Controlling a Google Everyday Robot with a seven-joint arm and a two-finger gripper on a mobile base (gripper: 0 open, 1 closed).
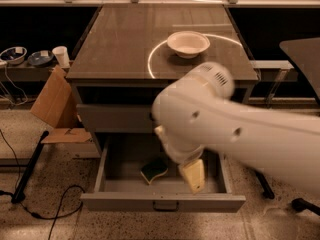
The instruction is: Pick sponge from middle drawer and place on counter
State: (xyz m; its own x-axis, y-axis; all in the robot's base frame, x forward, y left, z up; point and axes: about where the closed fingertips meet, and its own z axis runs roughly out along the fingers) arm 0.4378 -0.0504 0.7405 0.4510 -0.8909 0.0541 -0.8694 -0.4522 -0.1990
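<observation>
The middle drawer [122, 156] is pulled open below the counter [120, 39], with its grey front and dark handle [165, 204] toward me. The sponge [153, 170], dark green on yellow, lies on the drawer floor near the middle front. My white arm [235, 129] reaches in from the right across the cabinet front and hides the upper drawer face and part of the open drawer. My gripper [193, 176], a cream-coloured piece, hangs down into the drawer just right of the sponge, close to it but apart from it.
A white bowl [187, 43] sits on the counter inside the curved light streak. Cardboard [52, 101] leans against the cabinet's left side, with a cup [61, 56] and bowls [14, 54] on a low shelf behind. Cables and a black stand leg [30, 166] lie on the floor at the left.
</observation>
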